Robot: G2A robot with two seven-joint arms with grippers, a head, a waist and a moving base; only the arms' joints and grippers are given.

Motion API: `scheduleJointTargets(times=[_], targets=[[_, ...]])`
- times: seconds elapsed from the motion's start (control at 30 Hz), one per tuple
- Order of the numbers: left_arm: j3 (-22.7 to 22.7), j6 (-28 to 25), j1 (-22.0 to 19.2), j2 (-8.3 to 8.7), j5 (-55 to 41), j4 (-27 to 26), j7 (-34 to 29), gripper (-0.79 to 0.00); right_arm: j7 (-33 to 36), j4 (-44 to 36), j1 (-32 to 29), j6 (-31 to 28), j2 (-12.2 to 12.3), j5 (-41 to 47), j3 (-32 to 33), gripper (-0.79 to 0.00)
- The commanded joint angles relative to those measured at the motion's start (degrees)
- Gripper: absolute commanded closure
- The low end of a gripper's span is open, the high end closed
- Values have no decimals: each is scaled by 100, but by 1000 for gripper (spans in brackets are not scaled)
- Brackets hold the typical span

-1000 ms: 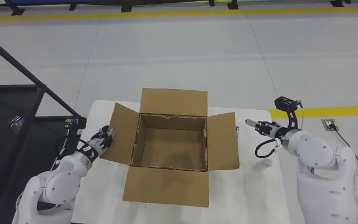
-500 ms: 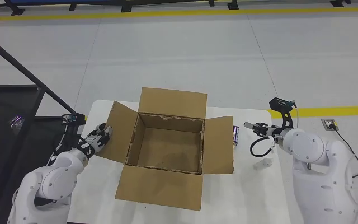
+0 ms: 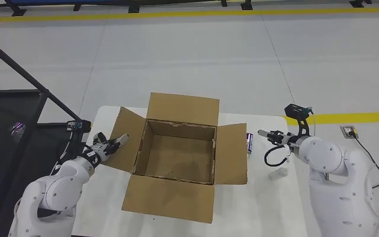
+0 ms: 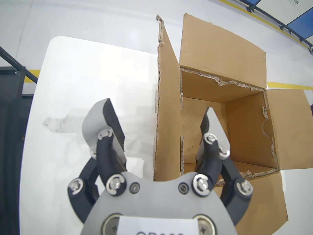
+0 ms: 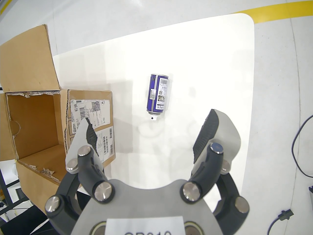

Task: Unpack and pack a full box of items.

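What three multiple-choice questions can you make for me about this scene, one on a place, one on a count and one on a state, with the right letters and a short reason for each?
1. Where is the blue can relative to the cardboard box?
A. inside it
B. on the table beside it
C. on top of a flap

2. How many flaps of the box are folded open?
A. two
B. three
C. four

3. In what state is the left gripper?
A. open
B. shut on the can
C. shut on a flap

Answers:
1. B: the can lies on its side on the white tabletop, apart from the nearest flap.
2. C: the top view shows a flap spread outward on every side.
3. A: its own wrist view shows the two fingers wide apart.
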Motion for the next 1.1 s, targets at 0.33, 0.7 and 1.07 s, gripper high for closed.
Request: scheduleJointTargets(times=[0.33, 0.7, 1.07], targets=[[0, 0, 0, 0, 0, 0, 0, -785, 292, -162, -130, -161, 49, -87, -428, -785], [0, 0, 0, 0, 0, 0, 0, -785, 354, -307, 100, -919, 77, 864, -763, -785], [0, 0, 0, 0, 0, 0, 0, -785, 462, -324, 593, -887, 68, 931, -1554, -785]])
